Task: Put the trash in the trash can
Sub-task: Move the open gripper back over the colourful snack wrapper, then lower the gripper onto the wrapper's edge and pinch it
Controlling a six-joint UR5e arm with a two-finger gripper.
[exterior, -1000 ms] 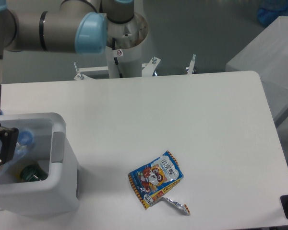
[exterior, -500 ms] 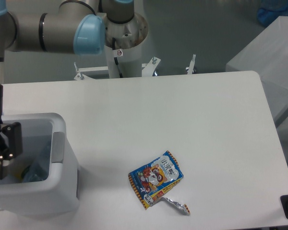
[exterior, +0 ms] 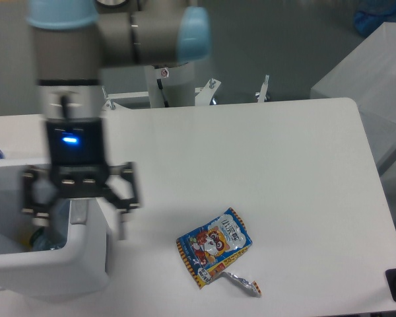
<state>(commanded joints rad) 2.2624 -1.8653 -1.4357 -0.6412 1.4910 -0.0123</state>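
1. The jaws (exterior: 77, 221) hang wide apart above the right side of the trash can (exterior: 59, 264), and nothing is held between them.
2. One finger (exterior: 121, 211) reaches down just outside the right wall of the can; the other finger is on the left, over the can's opening, and it is too blurred to see clearly.
3. The gripper body above the jaws is dark, with a small blue light on its front, and it is tilted well away from straight down.
4. Below the jaws and a little to the left, inside the can, lies the crushed bottle (exterior: 53, 228); only a pale blue part of it shows behind the gripper, and something dark green is near it at the bottom.
5. The snack packet (exterior: 214, 246) lies flat on the white tabletop (exterior: 264, 165), to the right of the jaws and a little lower in the view, well apart from the can.
6. The foil wrapper (exterior: 243, 282) lies just beside the lower right corner of the packet, farther right from the jaws.
7. Both the packet and the wrapper are outside the can.
8. The grey arm with light blue joint caps comes from the top of the view down to the jaws.
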